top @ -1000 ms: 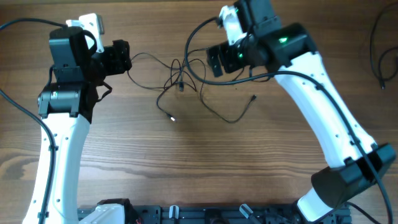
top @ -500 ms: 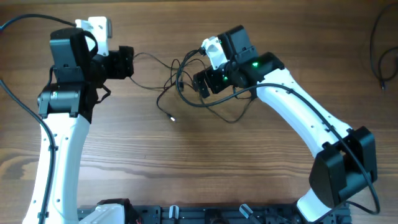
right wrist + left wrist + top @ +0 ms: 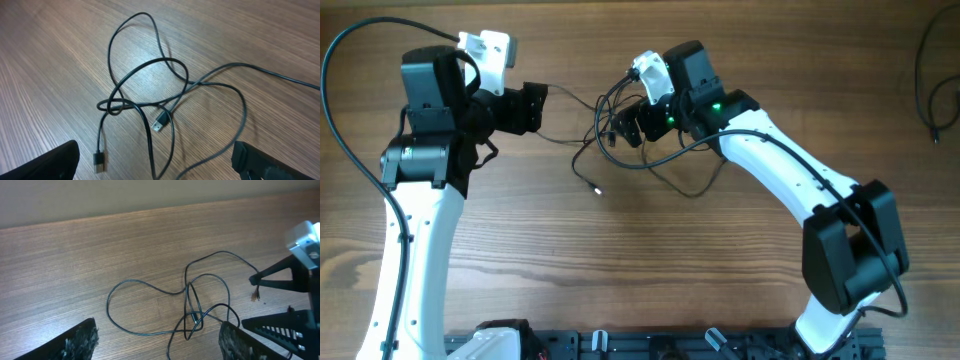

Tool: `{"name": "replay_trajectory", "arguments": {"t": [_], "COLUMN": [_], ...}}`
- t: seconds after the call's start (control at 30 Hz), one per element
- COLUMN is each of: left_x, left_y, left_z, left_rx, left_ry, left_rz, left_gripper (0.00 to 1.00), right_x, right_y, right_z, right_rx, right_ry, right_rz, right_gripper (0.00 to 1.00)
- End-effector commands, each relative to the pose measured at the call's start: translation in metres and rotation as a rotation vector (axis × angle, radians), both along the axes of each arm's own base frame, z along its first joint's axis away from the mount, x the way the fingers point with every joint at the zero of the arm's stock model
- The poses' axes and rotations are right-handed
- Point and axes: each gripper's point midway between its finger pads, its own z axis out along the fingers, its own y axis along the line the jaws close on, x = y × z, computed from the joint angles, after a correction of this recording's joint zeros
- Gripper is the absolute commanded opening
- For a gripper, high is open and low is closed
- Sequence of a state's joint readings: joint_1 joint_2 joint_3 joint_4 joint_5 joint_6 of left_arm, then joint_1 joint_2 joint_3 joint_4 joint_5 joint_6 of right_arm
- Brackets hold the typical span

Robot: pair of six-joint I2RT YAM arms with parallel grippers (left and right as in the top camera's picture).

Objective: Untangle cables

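The cables (image 3: pixel 603 140) are thin black wires tangled in loops at the upper middle of the wooden table, with one plug end (image 3: pixel 596 188) trailing toward the front. My left gripper (image 3: pixel 536 108) is open just left of the tangle; in the left wrist view its fingers (image 3: pixel 80 342) straddle a loop of the cables (image 3: pixel 192 307) on the wood below. My right gripper (image 3: pixel 620 128) is open right over the knot. The right wrist view shows crossed loops (image 3: pixel 150 97), a USB plug (image 3: pixel 160 122) and a second plug (image 3: pixel 99 159) lying between its wide-spread fingers (image 3: pixel 50 165).
A separate black cable (image 3: pixel 932 80) lies at the far right edge of the table. The arms' mounting rail (image 3: pixel 650 345) runs along the front edge. The right gripper's fingers (image 3: pixel 285 297) reach into the left wrist view from the right.
The right arm swung left and down until its gripper came over the tangle. The left gripper shifted a little right toward the cables and opened wider.
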State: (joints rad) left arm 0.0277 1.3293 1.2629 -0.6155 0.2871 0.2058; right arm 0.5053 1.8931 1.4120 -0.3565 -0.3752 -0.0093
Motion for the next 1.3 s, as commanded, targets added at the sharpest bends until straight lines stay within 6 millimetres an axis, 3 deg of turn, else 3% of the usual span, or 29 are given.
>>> {"name": "replay_trajectory", "arguments": {"t": [0.0, 0.2, 0.43, 0.6, 0.67, 0.7, 0.77, 0.9, 0.93, 1.0, 1.1, 1.17, 1.27], "left_x": [-0.003, -0.004, -0.006, -0.007, -0.008, -0.008, -0.009, -0.010, -0.011, -0.011, -0.011, -0.011, -0.011], "left_y": [-0.001, -0.001, -0.001, -0.001, -0.001, -0.001, -0.001, -0.002, -0.002, -0.001, -0.001, -0.002, -0.002], "left_z": [0.003, 0.002, 0.000, -0.001, -0.002, -0.003, -0.004, -0.005, -0.006, -0.006, -0.006, -0.006, -0.006], "left_rx": [0.018, 0.024, 0.023, 0.023, 0.023, 0.023, 0.022, 0.022, 0.022, 0.022, 0.022, 0.022, 0.021], "left_ry": [-0.014, -0.010, -0.002, 0.005, 0.012, 0.015, 0.020, 0.029, 0.031, 0.033, 0.035, 0.034, 0.036], "left_rz": [-0.035, -0.040, -0.040, -0.040, -0.040, -0.040, -0.040, -0.040, -0.040, -0.040, -0.040, -0.040, -0.041], "left_gripper": [0.80, 0.80, 0.81, 0.82, 0.82, 0.82, 0.82, 0.82, 0.82, 0.82, 0.83, 0.84, 0.85], "right_x": [-0.006, -0.007, -0.002, -0.003, -0.005, -0.007, -0.010, -0.012, -0.013, -0.017, -0.012, -0.005, 0.006], "right_y": [0.010, 0.015, 0.018, 0.018, 0.020, 0.022, 0.025, 0.026, 0.027, 0.033, 0.032, 0.024, -0.008], "right_z": [-0.020, -0.052, -0.067, -0.075, -0.074, -0.072, -0.071, -0.070, -0.069, -0.064, -0.035, 0.005, 0.071], "right_rx": [0.024, 0.019, 0.019, 0.021, 0.032, 0.045, 0.063, 0.083, 0.094, 0.135, 0.194, 0.218, 0.205], "right_ry": [0.050, 0.101, 0.105, 0.125, 0.128, 0.134, 0.143, 0.181, 0.197, 0.217, 0.224, 0.163, 0.057], "right_rz": [0.048, 0.076, 0.074, 0.073, 0.083, 0.094, 0.110, 0.086, 0.082, 0.103, 0.062, 0.043, -0.073], "right_gripper": [1.00, 1.00, 1.00, 0.65, 0.64, 0.55, 0.50, 0.04, 0.04, 0.05, 0.04, 0.04, 0.04]}}
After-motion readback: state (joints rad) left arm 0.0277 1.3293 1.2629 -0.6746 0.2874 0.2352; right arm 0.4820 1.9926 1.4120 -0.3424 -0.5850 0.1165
